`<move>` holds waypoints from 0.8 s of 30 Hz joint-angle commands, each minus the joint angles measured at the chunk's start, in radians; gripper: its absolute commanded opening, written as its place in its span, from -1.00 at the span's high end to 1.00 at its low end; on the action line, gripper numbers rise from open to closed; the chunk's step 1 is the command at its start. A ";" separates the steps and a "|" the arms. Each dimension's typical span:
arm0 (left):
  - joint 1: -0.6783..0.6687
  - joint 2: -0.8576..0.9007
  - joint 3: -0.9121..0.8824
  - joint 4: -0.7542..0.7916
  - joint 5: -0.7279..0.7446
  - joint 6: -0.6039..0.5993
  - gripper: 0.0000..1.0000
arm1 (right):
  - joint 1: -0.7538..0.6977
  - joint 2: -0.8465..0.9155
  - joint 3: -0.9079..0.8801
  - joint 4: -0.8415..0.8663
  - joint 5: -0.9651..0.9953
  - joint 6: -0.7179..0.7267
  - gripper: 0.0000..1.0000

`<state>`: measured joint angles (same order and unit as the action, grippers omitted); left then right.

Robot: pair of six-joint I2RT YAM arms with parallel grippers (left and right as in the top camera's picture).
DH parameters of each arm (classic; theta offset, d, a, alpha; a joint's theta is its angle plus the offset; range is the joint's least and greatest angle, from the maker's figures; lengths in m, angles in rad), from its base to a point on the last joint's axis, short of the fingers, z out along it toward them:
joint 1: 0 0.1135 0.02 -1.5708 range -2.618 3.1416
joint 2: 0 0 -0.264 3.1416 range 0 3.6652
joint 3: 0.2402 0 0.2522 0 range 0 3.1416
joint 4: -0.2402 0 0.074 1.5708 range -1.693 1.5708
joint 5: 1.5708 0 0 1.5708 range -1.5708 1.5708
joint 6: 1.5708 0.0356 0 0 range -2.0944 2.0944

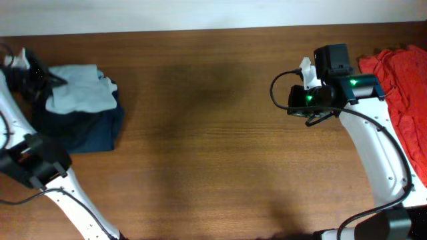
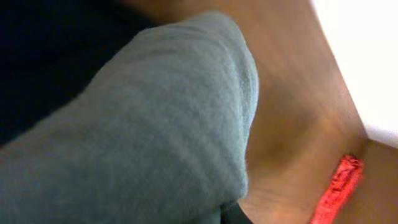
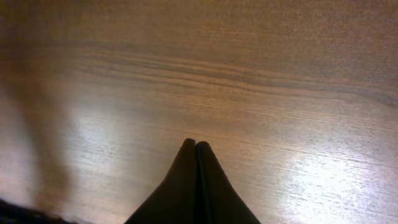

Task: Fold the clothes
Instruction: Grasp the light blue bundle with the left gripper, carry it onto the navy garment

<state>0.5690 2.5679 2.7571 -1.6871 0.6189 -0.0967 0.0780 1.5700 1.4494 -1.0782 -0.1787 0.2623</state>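
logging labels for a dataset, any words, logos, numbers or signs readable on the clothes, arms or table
None: no text can be read in any view.
pale grey-blue shirt: plain, no print shows.
dark navy garment: no logo or label in view.
red garment: no print shows.
right arm: only green lights, no lettering to read.

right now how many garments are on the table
3: a pale grey-blue garment on a dark navy garment at left, a red garment at the right edge; others may be hidden beneath.
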 commanded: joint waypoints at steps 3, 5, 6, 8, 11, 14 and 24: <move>0.078 -0.029 -0.121 -0.002 0.014 0.094 0.99 | -0.001 0.000 0.003 -0.015 -0.005 0.008 0.92; 0.111 -0.029 -0.140 -0.001 0.002 0.117 0.99 | -0.001 0.000 0.003 -0.017 -0.005 0.008 0.92; 0.131 -0.029 -0.146 0.005 -0.021 0.122 1.00 | -0.001 0.000 0.003 -0.016 -0.005 0.008 0.92; 0.169 -0.029 -0.156 0.029 -0.114 0.120 0.99 | -0.001 0.000 0.003 -0.014 0.002 0.022 0.92; 0.214 -0.026 -0.174 0.063 -0.140 0.122 0.99 | -0.001 0.000 0.003 -0.009 0.010 0.034 0.92; 0.231 -0.025 -0.190 0.082 -0.194 0.124 0.90 | -0.001 0.000 0.003 -0.003 0.019 0.034 0.92; 0.223 -0.035 -0.196 0.020 -0.190 0.125 -0.06 | -0.001 0.000 0.003 -0.008 0.032 0.034 0.92</move>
<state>0.7933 2.5683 2.5683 -1.6505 0.4427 0.0116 0.0780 1.5700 1.4494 -1.0863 -0.1593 0.2886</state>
